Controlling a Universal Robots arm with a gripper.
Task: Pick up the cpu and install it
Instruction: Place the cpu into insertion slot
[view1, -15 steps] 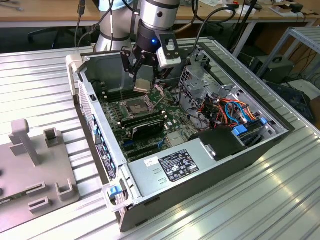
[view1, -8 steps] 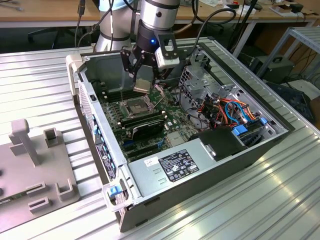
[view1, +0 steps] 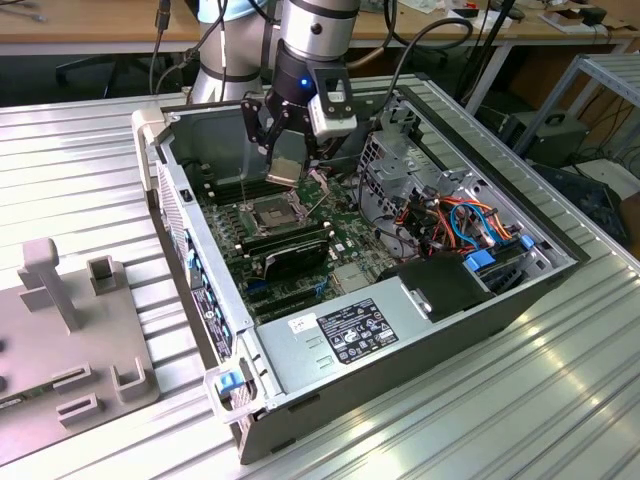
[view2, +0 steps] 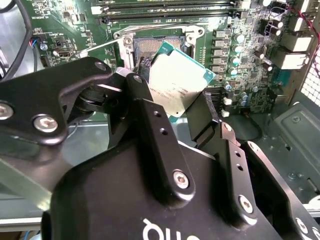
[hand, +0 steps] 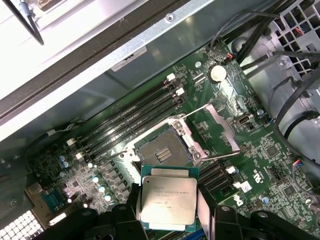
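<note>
Silver-topped cpu pinched in my gripper, I want it level and squared above the open socket.

The arm reaches down from the far side into an open computer case, which lies on its side on the ribbed metal counter. Its tool grips the cpu between its fingers, with the silver chip tilted and held in the air above the green motherboard. The square socket sits just below it, and black memory sticks lie close beside the socket. A labelled power supply fills the case's near corner. Orange and blue cables bunch toward the exterior view's right. A grey fixture rests on the counter at the exterior view's left.
</note>
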